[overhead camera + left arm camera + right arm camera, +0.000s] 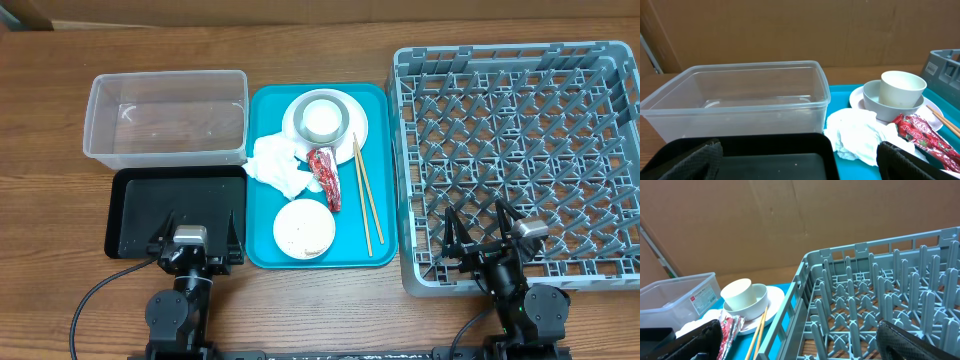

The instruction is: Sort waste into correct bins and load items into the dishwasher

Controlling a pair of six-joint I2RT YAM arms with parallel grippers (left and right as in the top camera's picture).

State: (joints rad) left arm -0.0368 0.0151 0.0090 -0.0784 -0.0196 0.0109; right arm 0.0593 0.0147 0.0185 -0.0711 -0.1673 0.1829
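Observation:
On the teal tray (pixel 378 100) a white plate (pixel 360 127) carries a bowl (pixel 341 106) with a cup (pixel 321 120) inside. Beside it lie crumpled tissue (pixel 279 165), a red wrapper (pixel 326 178) and chopsticks (pixel 362 195). A second plate (pixel 303 228) holds a few crumbs. The clear tub (pixel 165 115) and black tray (pixel 190 205) sit to the left, the grey dish rack (pixel 520 150) to the right. My left gripper (pixel 197 236) is open over the black tray's near edge (pixel 770 160). My right gripper (pixel 481 237) is open over the rack's front left (pixel 880 295).
The left wrist view shows the tub (pixel 740 95), tissue (pixel 857 132), wrapper (pixel 920 132) and cup (pixel 901 87). The right wrist view shows the cup (pixel 737 292), chopsticks (pixel 759 330) and wrapper (pixel 729 330). A brown cardboard wall stands behind the table.

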